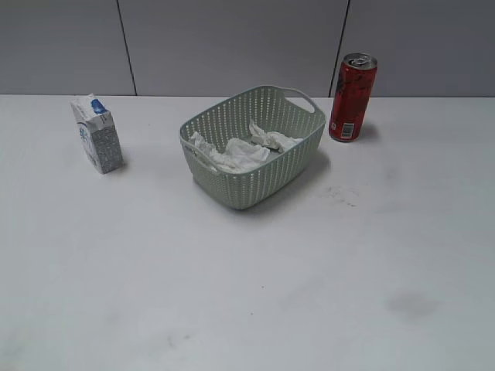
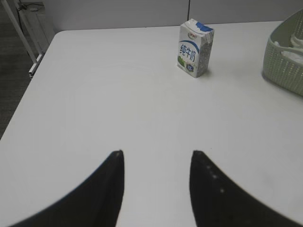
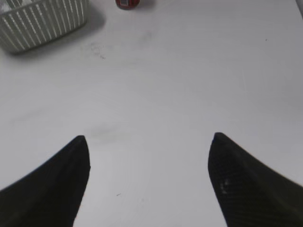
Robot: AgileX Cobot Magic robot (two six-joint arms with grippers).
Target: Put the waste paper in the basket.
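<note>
The pale mint-green basket (image 1: 255, 182) stands on the white table behind the middle. Crumpled white waste paper (image 1: 240, 153) lies inside it, with another wad (image 1: 272, 139) beside it in the basket. The basket's edge also shows in the left wrist view (image 2: 284, 61) and in the right wrist view (image 3: 42, 23). My left gripper (image 2: 157, 152) is open and empty above bare table. My right gripper (image 3: 149, 137) is open and empty above bare table. Neither arm shows in the exterior view.
A white-and-blue milk carton (image 1: 97, 133) stands at the left, also in the left wrist view (image 2: 195, 48). A red drink can (image 1: 353, 97) stands right of the basket; its base shows in the right wrist view (image 3: 128, 4). The table's left edge (image 2: 28, 90) drops to the floor.
</note>
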